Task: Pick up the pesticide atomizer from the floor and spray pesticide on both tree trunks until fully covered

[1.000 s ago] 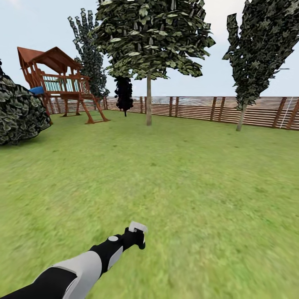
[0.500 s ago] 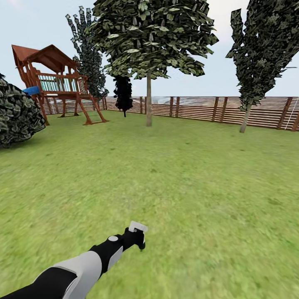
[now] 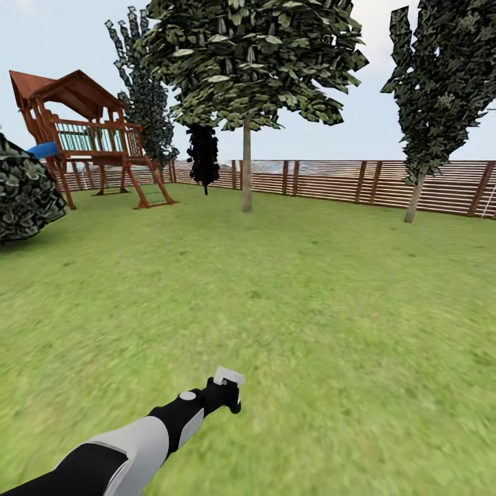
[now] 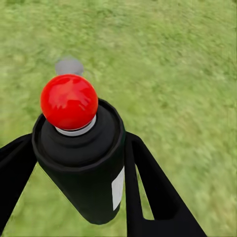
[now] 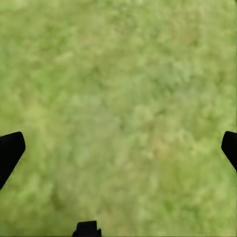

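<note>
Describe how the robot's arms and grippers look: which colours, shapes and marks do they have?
In the head view, the left arm has a black upper segment, then a smooth pale grey-white shell, then a black wrist with a small round white cap. The left gripper has two flat, matte black fingers, tapering like blades. The right gripper shows black fingertips of the same kind. No cables or printed marks are visible.

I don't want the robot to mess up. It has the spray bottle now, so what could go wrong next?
1. The tree is far across the lawn; spraying from here would likely miss its trunk.
2. The bottle sits between the left gripper fingers with its red top poking out; a bump on the drive might tilt it.
3. The second tree stands apart by the fence, so it could get skipped.
</note>
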